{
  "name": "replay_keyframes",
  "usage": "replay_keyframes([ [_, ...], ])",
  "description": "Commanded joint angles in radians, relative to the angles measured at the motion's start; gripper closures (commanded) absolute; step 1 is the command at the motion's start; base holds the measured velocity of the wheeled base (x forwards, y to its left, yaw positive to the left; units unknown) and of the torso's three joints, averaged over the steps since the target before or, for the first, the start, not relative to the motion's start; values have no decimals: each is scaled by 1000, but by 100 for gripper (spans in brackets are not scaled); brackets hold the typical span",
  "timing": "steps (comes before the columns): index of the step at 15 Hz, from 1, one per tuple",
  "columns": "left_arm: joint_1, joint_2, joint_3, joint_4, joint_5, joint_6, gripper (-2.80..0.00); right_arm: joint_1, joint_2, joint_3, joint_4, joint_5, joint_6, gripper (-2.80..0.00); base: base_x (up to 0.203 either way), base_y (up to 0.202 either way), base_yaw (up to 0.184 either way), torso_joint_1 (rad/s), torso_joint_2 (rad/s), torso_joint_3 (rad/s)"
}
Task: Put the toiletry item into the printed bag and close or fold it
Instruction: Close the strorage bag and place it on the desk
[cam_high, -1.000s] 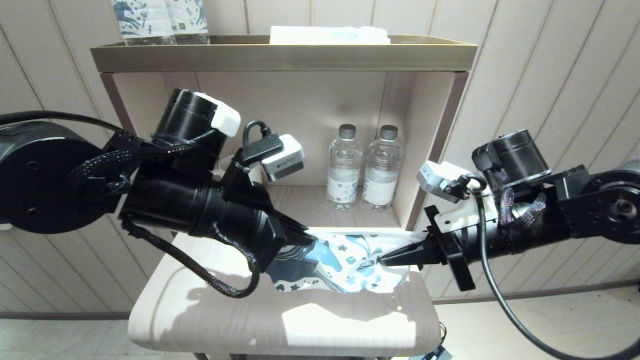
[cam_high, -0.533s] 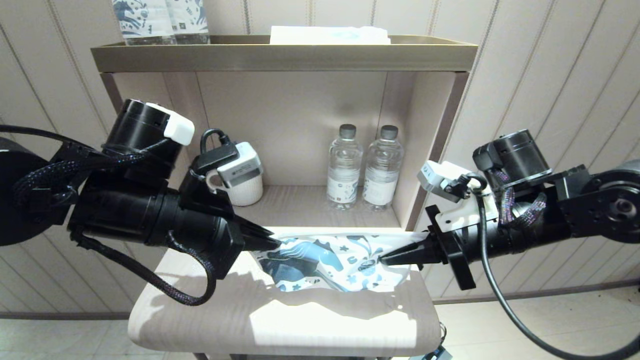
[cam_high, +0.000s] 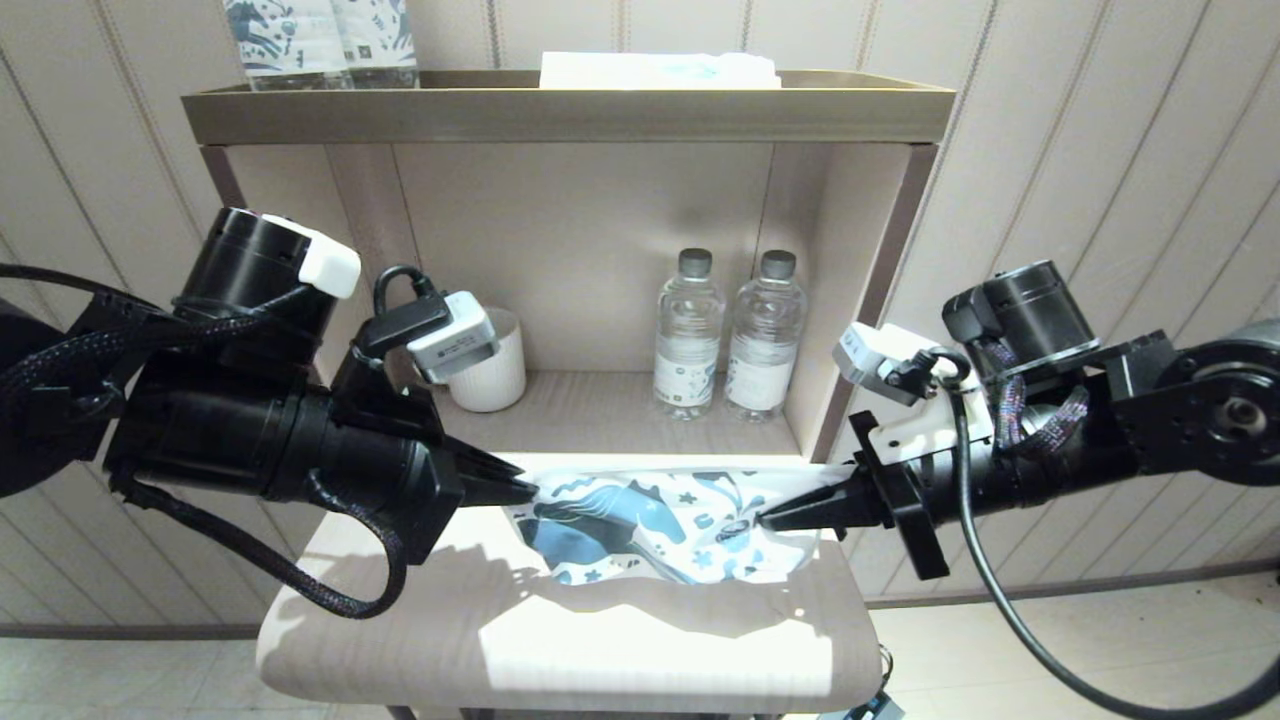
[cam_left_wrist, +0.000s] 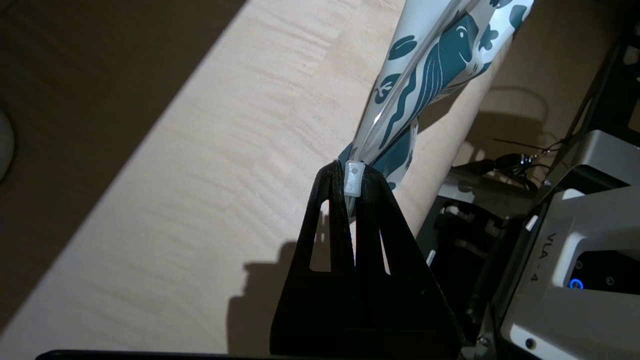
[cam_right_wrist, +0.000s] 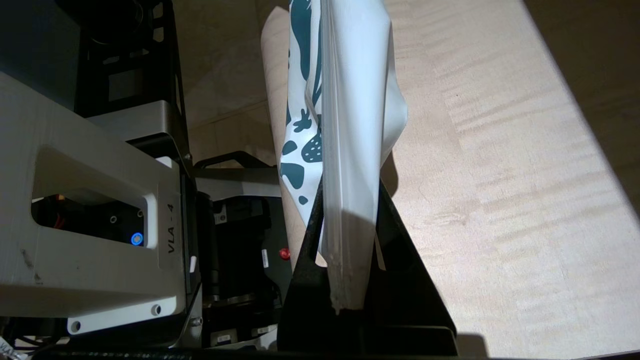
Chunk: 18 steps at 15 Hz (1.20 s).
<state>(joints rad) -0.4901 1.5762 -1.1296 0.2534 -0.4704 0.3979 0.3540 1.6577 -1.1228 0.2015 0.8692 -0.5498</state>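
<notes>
Two grippers, left (cam_high: 525, 491) and right (cam_high: 768, 519), pinch one printed bag (cam_high: 650, 525).

A light wood stool top (cam_high: 400, 640) with rounded corners stands before an open wooden shelf unit (cam_high: 880, 270). The printed bag (cam_high: 650, 530) is seen above the stool's rear edge, toward the right corner; whether its lower edge touches the top cannot be told. On the unit's lower shelf, a white cup (cam_high: 492, 372) is placed at the left, and two water bottles (cam_high: 725, 335) stand side by side toward the right wall. On the unit's top tray (cam_high: 560, 110), two bottles with printed labels (cam_high: 320, 40) stand at the left corner and a flat white packet (cam_high: 660, 70) lies at mid-rear.
</notes>
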Motion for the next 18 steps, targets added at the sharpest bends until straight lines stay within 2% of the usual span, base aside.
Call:
replay_keyframes([
  [1,8,-5,5,1,-2,4,0,2,2,0,1,5,-4,0,0,0,0,0,0,0],
  [9,7,8,-4,0,-4,4,0,2,2,3,1,5,-4,0,0,0,0,0,0,0],
  [10,7,7,-4,0,-3,4,-280,2,2,1,1,5,-4,0,0,0,0,0,0,0],
  [15,7,10,12,-11,-5,2,-280,0,1,0,1,5,-4,0,0,0,0,0,0,0],
  [18,19,1,51,-20,-30,-1,-280,-4,-1,-5,1,5,-2,0,0,0,0,0,0,0],
])
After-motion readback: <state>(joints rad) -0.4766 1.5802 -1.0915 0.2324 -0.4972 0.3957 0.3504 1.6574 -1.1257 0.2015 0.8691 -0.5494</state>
